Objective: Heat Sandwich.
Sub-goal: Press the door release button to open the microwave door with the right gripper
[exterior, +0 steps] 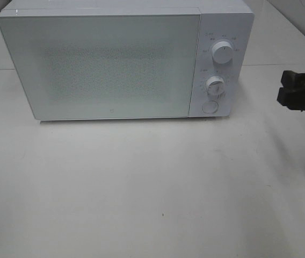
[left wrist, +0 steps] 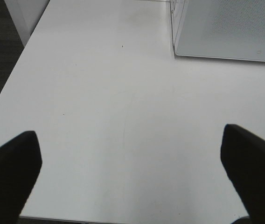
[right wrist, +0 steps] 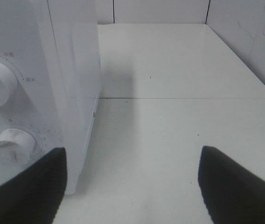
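The sandwich is out of view in every frame. A white microwave (exterior: 125, 59) stands at the back of the table with its door shut; the frosted door hides the inside. It has two round knobs, the upper (exterior: 222, 54) and the lower (exterior: 215, 87), over a round button (exterior: 210, 106). My right gripper (exterior: 289, 88) hovers open to the right of the control panel, apart from it and holding nothing. In the right wrist view its fingers (right wrist: 237, 186) flank the microwave's corner (right wrist: 76, 93). My left gripper (left wrist: 130, 172) is open over bare table, with the microwave (left wrist: 226, 28) ahead.
The white table (exterior: 152, 188) stretches in front of the microwave. In the left wrist view the table's edge (left wrist: 16, 79) drops to a dark floor. A seam between two table tops (right wrist: 184, 98) runs behind the right gripper.
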`<state>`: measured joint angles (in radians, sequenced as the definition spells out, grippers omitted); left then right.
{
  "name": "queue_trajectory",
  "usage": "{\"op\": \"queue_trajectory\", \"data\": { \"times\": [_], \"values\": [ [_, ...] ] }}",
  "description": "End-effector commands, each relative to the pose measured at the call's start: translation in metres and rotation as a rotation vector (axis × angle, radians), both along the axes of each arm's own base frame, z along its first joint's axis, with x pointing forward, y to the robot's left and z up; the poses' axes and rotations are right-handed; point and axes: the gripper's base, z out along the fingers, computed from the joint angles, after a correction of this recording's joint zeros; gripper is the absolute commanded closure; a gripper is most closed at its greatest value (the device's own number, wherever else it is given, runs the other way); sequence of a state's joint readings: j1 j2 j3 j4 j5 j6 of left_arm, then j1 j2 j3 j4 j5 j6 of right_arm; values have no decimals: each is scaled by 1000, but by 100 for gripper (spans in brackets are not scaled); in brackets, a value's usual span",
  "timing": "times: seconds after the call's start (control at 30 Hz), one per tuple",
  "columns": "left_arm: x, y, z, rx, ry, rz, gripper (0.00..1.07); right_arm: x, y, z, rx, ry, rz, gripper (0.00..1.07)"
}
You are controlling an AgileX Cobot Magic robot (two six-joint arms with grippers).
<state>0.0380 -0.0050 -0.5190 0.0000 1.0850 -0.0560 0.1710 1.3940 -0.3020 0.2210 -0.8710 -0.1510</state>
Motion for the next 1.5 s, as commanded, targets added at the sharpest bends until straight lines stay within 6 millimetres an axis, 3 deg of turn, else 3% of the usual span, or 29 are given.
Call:
{"op": "queue_trajectory", "data": {
  "times": [0.03, 0.43, 0.87, 1.5],
  "values": [
    [-2, -1, 0, -9, -28, -3, 7, 1, 7, -3, -24, -14, -6, 32],
    [-2, -1, 0, -9, -28, -3, 7, 0, 49, -38, -39, 31, 19, 32],
    [-2, -1, 0, -9, -28, -3, 7, 3, 89, -54, -40, 70, 88, 32],
    [-2, -1, 0, -9, -28, -3, 7, 1, 96, -59, 34, 96, 72, 32]
  ]
}}
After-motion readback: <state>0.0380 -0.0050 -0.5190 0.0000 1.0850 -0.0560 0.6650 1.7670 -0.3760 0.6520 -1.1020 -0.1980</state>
